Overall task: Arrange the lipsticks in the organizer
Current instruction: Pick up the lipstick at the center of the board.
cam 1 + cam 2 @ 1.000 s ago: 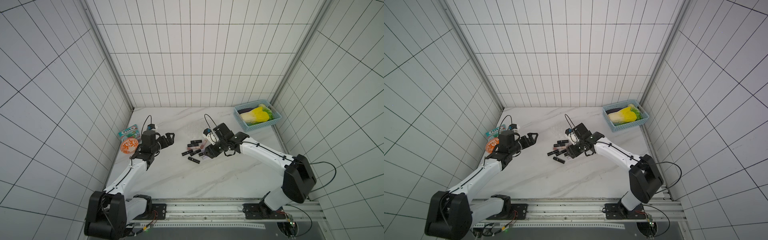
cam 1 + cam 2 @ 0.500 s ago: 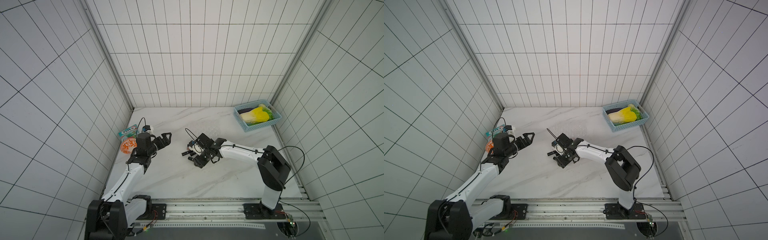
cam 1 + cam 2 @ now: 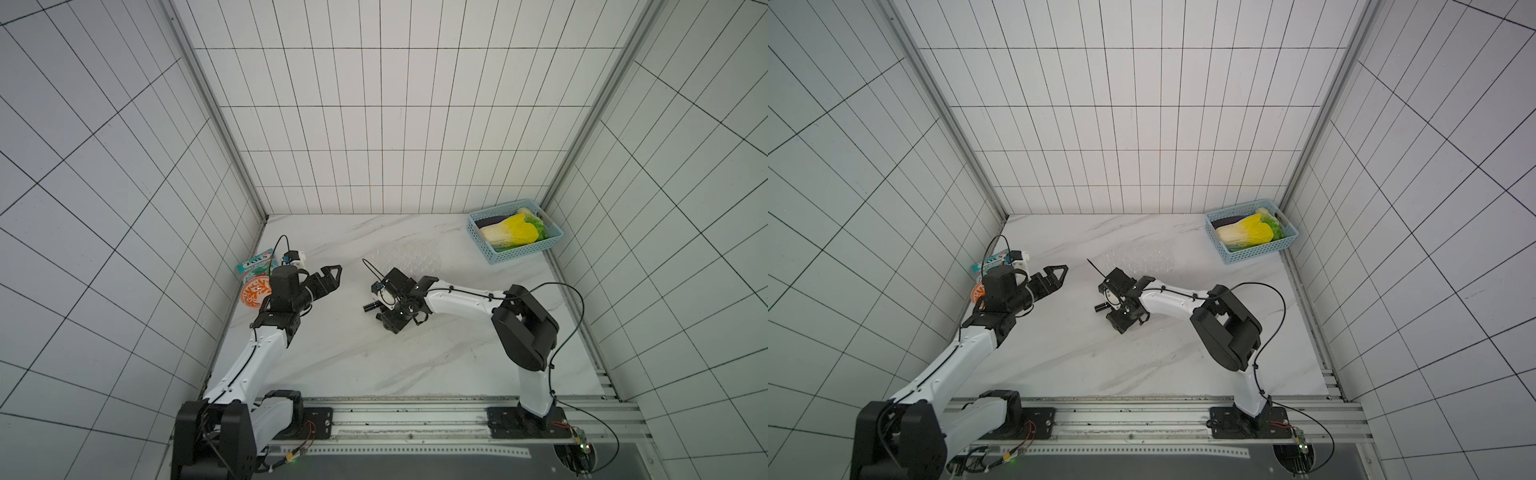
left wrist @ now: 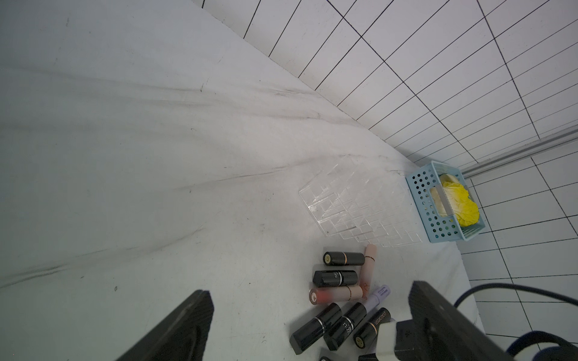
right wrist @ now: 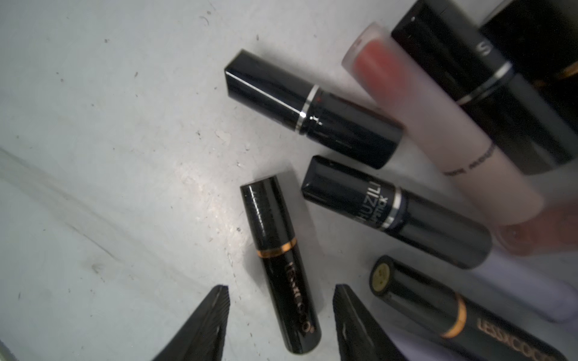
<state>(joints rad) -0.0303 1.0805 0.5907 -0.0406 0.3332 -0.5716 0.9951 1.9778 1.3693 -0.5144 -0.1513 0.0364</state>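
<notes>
Several lipsticks (image 4: 341, 300), mostly black with some pale pink and two lavender, lie loose on the marble in front of the clear organizer (image 4: 359, 206), which shows faintly in both top views (image 3: 405, 259) (image 3: 1140, 262). My right gripper (image 3: 392, 322) is low over this pile. In the right wrist view its fingers (image 5: 206, 325) straddle a black lipstick with a gold band (image 5: 280, 259), with a gap on each side. That gripper (image 5: 281, 297) is open. My left gripper (image 3: 332, 276) hovers open and holds nothing, to the left of the pile.
A light-blue basket (image 3: 478, 232) holding a yellow cabbage stands at the back right corner. An orange patterned cup (image 3: 254, 292) and a teal packet (image 3: 255, 264) sit by the left wall behind my left arm. A black lipstick (image 3: 371, 307) lies beside the right wrist.
The right arm has folded back and swung left, lowering its gripper over the lipsticks, with the jaws narrowing slightly. The left arm has drawn back a little toward the left wall.
</notes>
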